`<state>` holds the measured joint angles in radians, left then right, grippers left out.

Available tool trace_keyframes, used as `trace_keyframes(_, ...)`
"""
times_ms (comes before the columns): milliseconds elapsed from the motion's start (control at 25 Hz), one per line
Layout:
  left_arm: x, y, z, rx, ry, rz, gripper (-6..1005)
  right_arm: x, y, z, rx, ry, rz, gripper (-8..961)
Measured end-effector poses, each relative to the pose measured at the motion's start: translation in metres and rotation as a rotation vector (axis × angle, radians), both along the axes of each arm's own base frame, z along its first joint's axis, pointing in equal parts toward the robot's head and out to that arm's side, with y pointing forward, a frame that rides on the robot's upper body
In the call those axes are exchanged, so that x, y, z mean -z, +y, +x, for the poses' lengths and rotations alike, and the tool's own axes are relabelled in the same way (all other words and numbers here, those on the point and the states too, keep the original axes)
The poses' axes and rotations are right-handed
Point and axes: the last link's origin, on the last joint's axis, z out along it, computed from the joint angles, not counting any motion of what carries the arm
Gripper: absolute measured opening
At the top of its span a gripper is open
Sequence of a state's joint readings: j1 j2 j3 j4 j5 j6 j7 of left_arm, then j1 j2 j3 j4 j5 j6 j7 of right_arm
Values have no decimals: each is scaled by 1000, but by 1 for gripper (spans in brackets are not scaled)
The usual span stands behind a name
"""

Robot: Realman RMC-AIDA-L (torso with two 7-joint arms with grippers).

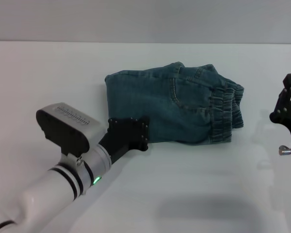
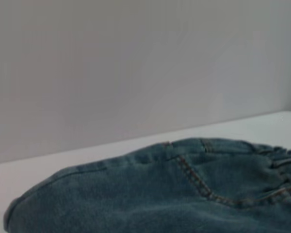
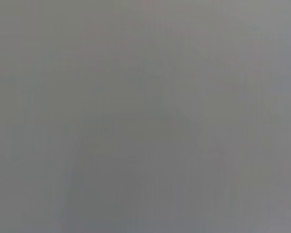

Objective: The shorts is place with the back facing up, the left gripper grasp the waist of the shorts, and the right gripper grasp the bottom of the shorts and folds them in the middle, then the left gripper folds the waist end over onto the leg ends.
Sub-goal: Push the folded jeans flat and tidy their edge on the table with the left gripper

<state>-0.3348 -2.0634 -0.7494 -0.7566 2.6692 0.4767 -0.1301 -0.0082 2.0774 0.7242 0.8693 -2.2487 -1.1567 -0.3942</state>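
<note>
The blue denim shorts (image 1: 174, 104) lie folded into a compact stack on the white table (image 1: 194, 194). The ruffled elastic waist (image 1: 224, 112) lies on top at the stack's right end. A smooth fold forms the left end. The leg ends are hidden. My left gripper (image 1: 131, 135), a black claw on a wrist with a green light, sits at the stack's front left corner, touching the denim edge. The left wrist view looks low across the shorts (image 2: 184, 194), with pocket stitching and the gathered waist (image 2: 283, 170). My right gripper (image 1: 287, 104) hangs at the right edge, apart from the shorts.
The white table stretches around the stack, meeting a grey wall (image 1: 145, 19) behind. The right wrist view holds only plain grey.
</note>
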Motion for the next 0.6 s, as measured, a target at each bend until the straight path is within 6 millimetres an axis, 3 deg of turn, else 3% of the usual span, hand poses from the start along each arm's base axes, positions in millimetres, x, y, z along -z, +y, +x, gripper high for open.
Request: trace_keyframes(600, -8, 58, -4, -24, 78, -17, -1, -1, -1, 5, 23, 5, 6, -1)
